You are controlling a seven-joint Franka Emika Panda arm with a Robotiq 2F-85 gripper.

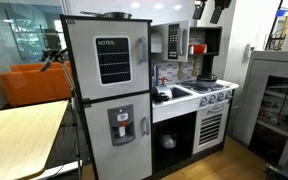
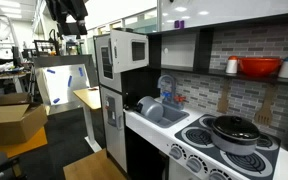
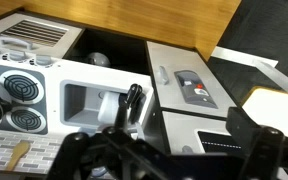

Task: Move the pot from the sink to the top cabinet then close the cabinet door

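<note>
Office toy kitchen (image 1: 112,100): the released, empty hand (image 3: 169,152) hangs above the white sink (image 3: 79,100); a misaligned descent could tip the small grey round pot (image 1: 162,95).

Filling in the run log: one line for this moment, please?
gripper: open, empty | pot: in sink | top cabinet: open

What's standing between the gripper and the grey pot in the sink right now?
Nothing visible. The gripper hangs high above the toy kitchen with its jaws open. The pot sits at the edge of the sink, and the wrist view shows only open air down to it.
</note>
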